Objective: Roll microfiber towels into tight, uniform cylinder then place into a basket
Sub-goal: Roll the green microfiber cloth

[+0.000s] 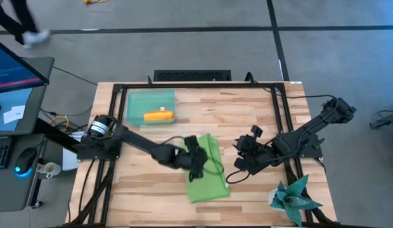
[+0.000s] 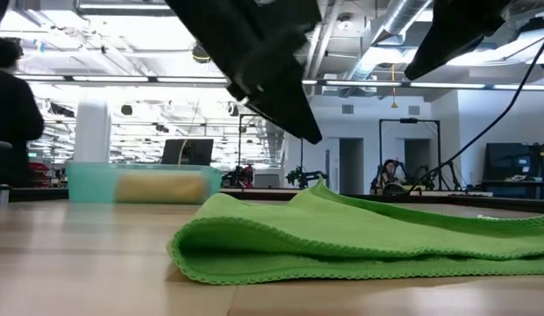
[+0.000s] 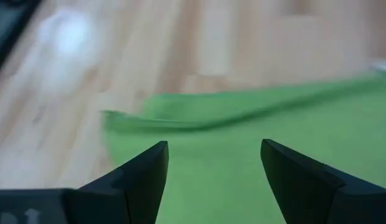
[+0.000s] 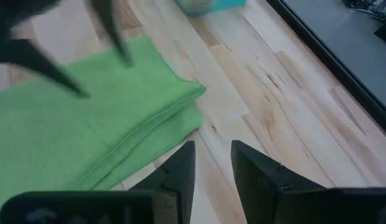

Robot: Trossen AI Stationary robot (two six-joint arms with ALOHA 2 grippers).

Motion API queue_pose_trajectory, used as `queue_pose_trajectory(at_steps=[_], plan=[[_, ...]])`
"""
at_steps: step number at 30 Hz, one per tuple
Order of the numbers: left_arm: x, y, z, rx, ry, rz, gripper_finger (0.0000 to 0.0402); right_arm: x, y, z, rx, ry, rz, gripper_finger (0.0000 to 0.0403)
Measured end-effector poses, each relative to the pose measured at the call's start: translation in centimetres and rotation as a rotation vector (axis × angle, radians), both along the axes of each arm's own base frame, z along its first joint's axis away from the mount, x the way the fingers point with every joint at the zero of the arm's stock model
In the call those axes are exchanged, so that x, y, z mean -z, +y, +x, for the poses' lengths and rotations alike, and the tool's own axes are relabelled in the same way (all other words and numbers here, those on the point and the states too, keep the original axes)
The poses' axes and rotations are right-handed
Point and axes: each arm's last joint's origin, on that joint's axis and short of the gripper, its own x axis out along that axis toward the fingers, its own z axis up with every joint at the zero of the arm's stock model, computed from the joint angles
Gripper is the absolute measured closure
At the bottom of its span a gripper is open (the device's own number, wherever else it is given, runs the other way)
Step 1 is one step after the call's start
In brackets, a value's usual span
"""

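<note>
The lime green towel [image 1: 209, 180] lies folded over on the table's middle, one fold edge toward the low camera [image 2: 360, 237]. My left gripper [image 1: 196, 166] hovers open just above it, and green cloth shows below its spread fingers [image 3: 211, 146]. My right gripper [image 1: 237, 144] stands off the towel's right edge above bare wood, its fingers a little apart with nothing between them [image 4: 213, 144]. The orange towel [image 1: 159, 116] lies rolled up inside the teal basket [image 1: 130, 101] at the far left.
A spiky teal star-shaped object [image 1: 295, 197] sits at the table's near right corner. A black frame [image 1: 184, 86] runs along the table's edges. Bare wood lies between the towel and the basket. A person [image 2: 9, 114] stands beyond the table at the left.
</note>
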Motion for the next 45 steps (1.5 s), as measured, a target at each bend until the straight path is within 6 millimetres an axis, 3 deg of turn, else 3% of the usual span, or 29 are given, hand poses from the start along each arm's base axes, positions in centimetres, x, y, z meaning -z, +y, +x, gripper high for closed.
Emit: queue_pose_trajectory(at_steps=[5, 13, 24, 32, 45], plan=[[0.9, 2.8, 0.9, -0.113, -0.034, 0.003, 0.0152, 0.0, 0.0, 0.0, -0.007, 0.004, -0.003, 0.0277], [3.3, 4.9, 2.0, -0.151, -0.032, 0.036, 0.0152, 0.0, 0.0, 0.0, -0.008, 0.006, -0.004, 0.0277], [6.9, 5.7, 3.1, -0.192, -0.012, 0.047, 0.0152, 0.0, 0.1, 0.1, -0.020, 0.003, -0.007, 0.0277], [7.5, 5.8, 4.2, -0.242, -0.142, -0.011, 0.0152, 0.0, 0.1, 0.1, -0.020, 0.005, -0.009, 0.0277], [9.7, 8.0, 4.8, -0.366, -0.192, -0.157, 0.0152, 0.0, 0.1, 0.1, -0.020, 0.001, -0.006, 0.0277]])
